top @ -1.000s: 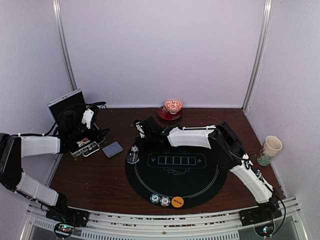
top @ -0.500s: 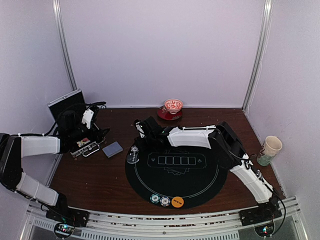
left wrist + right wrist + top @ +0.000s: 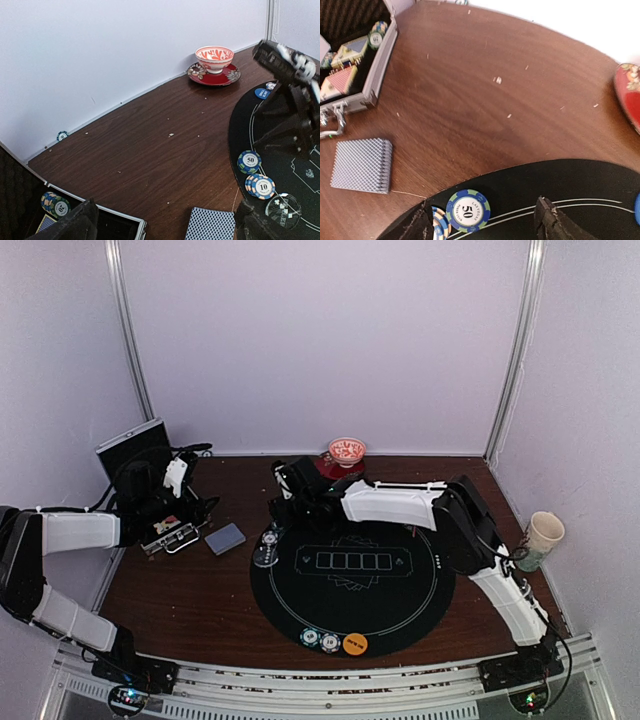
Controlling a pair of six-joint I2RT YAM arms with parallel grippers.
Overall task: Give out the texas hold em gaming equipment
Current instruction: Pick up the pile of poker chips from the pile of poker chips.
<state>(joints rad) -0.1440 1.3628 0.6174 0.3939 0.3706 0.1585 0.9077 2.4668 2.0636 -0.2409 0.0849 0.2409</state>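
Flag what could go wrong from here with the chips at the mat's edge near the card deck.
The open right gripper hovers close over the 50 chip; a sideways move could sweep it off the black mat. The fanned 10 chip stack beside it looks loosely piled and might topple if nudged. One small chip lies against the back wall, probably awkward to reach.

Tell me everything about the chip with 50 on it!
The 50 chip is a round poker chip, blue with green stripes round its edge and a white middle printed 50. It looks like plastic. It lies flat on the black mat, near the mat's edge, right beside chips marked 10.
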